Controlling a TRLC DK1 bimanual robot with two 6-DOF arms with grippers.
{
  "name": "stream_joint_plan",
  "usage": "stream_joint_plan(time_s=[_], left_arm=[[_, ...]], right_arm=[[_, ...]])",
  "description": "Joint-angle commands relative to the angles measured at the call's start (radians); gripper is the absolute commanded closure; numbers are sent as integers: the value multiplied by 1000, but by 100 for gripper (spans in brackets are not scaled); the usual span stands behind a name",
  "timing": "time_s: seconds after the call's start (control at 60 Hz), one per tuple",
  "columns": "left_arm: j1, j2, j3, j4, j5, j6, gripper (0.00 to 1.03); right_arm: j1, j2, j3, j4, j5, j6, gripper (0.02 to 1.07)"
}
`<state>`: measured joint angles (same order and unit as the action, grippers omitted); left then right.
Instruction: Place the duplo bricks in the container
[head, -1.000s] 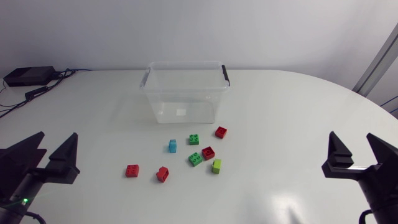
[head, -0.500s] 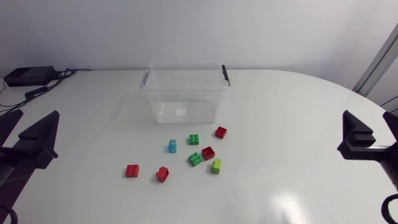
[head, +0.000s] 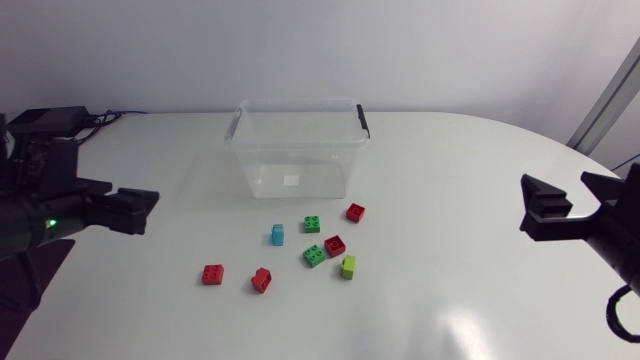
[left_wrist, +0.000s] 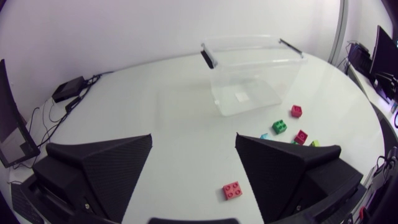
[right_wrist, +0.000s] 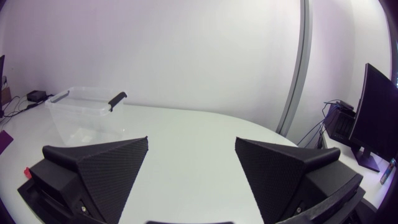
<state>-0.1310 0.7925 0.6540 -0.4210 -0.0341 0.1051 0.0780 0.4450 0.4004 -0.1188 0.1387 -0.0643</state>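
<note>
8 duplo bricks lay scattered on the white table, near the clear container but all outside it. The left gripper and right gripper each held nothing, jaws wide apart.

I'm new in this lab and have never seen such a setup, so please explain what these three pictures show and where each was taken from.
These are two robot arms at a white table. One picture looks down from a fixed camera above; the other two come from a camera on each arm's wrist, so the black wedges at their lower edge are that arm's own fingers. The left end effector and the right end effector are open and hold nothing. On the table stands a clear plastic container with no bricks in it, and near it lie eight duplo bricks: four red, two green, a lime brick and a blue brick.
</note>
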Motion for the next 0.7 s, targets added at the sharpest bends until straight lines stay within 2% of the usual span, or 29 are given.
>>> stream_joint_plan(time_s=[0.0, 0.067, 0.167, 0.317, 0.45, 0.55, 0.683], left_arm=[[-13, 113, 68, -38, 7, 39, 10], [-13, 174, 82, -44, 49, 79, 10], [11, 278, 93, -42, 166, 228, 16], [-5, 407, 96, -45, 181, 462, 12], [-9, 485, 62, -56, 211, 688, 11], [2, 527, 24, -30, 255, 860, 11], [13, 583, -16, 36, 270, 1006, 11]], right_arm=[[9, 44, 21, -24, 6, -12, 6], [9, 73, 23, -36, 2, -12, 6], [22, 115, 25, -59, -5, -14, 6], [23, 192, 31, -90, -42, -14, 6], [16, 282, 54, -145, -114, -14, 6], [6, 333, 74, -213, -215, -14, 6], [11, 350, 80, -248, -327, -26, 6]])
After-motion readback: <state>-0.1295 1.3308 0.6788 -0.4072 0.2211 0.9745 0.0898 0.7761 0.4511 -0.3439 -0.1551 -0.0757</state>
